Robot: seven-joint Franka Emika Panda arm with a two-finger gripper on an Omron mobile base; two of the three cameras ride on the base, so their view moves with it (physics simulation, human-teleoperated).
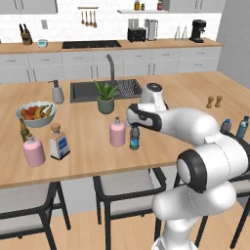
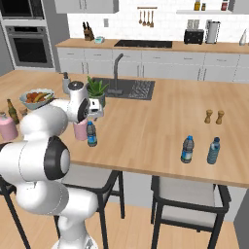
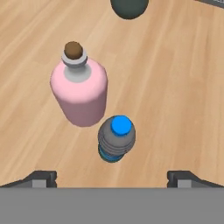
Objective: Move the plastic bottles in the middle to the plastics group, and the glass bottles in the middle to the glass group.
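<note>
The small plastic water bottle [image 1: 135, 137] [image 2: 91, 134] [image 3: 116, 139] stands mid-counter, just right of the round pink glass bottle [image 1: 117, 133] [image 3: 79, 92]. My gripper [image 3: 113, 177] hangs open above them, looking down, its fingertips [image 3: 41, 177] wide apart on either side of the water bottle and clear of it. The flat square glass bottle [image 1: 59, 142] stands at the left, beside the glass group: a stout pink bottle [image 1: 33, 150] [image 2: 7, 129] and a dark olive bottle [image 1: 23, 131] [image 2: 12, 112]. The plastics group, two blue water bottles [image 1: 242, 127] [image 2: 187, 149], stands at the right.
A potted plant [image 1: 105, 100] [image 3: 129, 6] stands behind the middle bottles, with the sink [image 1: 88, 90] beyond it. A fruit bowl [image 1: 36, 114] and a soap dispenser [image 1: 57, 93] are at the left. Two wooden shakers [image 1: 214, 101] stand at the right. Stools [image 1: 124, 188] are tucked under the counter's near edge.
</note>
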